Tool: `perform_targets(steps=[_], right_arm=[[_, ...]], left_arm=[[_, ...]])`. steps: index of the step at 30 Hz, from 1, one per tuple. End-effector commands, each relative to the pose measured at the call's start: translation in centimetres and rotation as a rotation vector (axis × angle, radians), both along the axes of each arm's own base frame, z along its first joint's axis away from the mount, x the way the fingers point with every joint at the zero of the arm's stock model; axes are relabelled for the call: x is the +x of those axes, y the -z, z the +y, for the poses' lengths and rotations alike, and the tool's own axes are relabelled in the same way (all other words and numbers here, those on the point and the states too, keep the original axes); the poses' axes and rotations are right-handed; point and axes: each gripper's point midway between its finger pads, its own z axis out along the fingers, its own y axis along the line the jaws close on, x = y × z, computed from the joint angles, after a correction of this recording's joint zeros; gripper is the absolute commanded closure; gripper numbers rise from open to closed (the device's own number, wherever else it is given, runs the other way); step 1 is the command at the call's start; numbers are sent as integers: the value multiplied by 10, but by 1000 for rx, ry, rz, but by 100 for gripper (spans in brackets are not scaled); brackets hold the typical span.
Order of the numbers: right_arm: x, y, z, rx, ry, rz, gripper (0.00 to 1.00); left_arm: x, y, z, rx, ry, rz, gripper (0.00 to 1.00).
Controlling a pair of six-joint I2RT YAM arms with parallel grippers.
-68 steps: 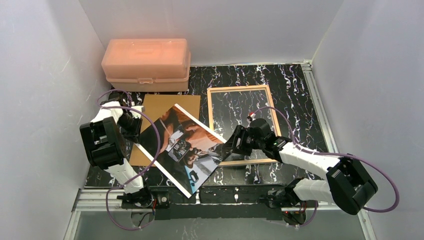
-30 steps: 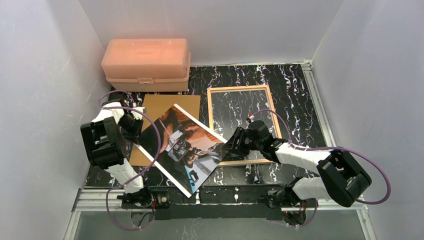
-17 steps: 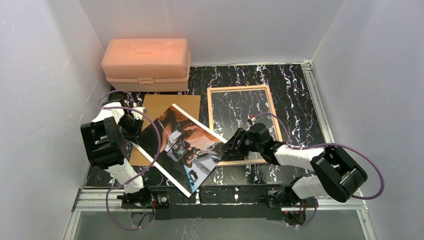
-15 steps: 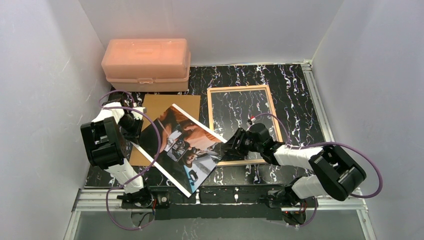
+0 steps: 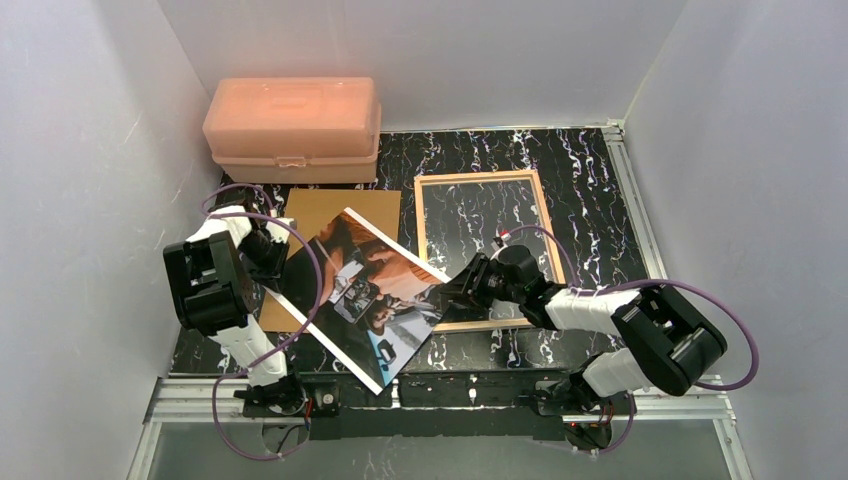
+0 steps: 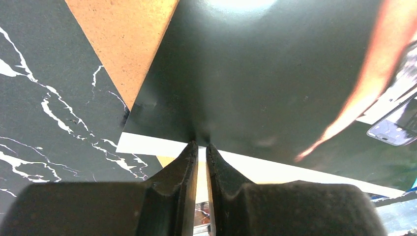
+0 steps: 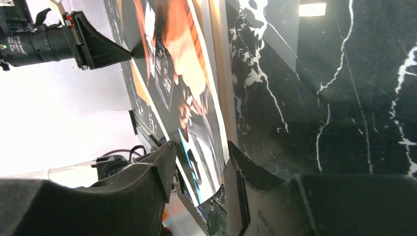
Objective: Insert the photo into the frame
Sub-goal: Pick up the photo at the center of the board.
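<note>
Photo (image 5: pixel 365 295) sits picture-side up and slanted, left part over the brown backing board (image 5: pixel 335 205), right corner by the near left corner of the frame (image 5: pixel 480 178), which lies flat on the marble table (image 5: pixel 590 180). My left gripper (image 6: pixel 201 147) is shut empty, its tips on top of the photo's left edge. My right gripper (image 7: pixel 199 162) has its fingers spread loose either side of the right corner, not squeezing it as far as I can see.
</note>
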Motion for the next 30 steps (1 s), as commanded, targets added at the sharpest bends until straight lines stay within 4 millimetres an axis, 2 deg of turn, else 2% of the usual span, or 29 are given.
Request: perform_targets(steps=[1,8,9,12,14,16,20,22,26,29,30], right_arm=[[17,-34,12,71,4,-89,54],[15,-21,21,56,-16,-77,59],[16,-21,23,51,-18,-77,65],[18,-23,25,37,-27,-87,92],[22,-31,24,13,-29,-114,99],[29,-49,23,-28,-33,-169,99],[45,-103,12,-144,-38,-330,99],[53,-132,-2,-258,-39,-408,99],[78,-212,-44,-527,-3,-613,99],[92,-280,-84,-713,77,-764,99],[93,-311,-96,-741,124,-816,99]], left_arm=[[-6,6,-2,-6,18,25,90],[-7,8,-3,-8,24,27,90],[-7,8,-3,-9,25,26,90],[-7,7,-3,-9,26,22,90],[-6,4,-3,-7,28,20,91],[-6,-1,-3,-9,25,16,90],[-5,-22,-9,-40,1,13,88],[-5,-39,-16,-78,-24,16,85],[0,-70,-31,-164,-72,-27,81],[2,-87,-38,-197,-78,-58,81],[2,-90,-39,-199,-78,-62,81]])
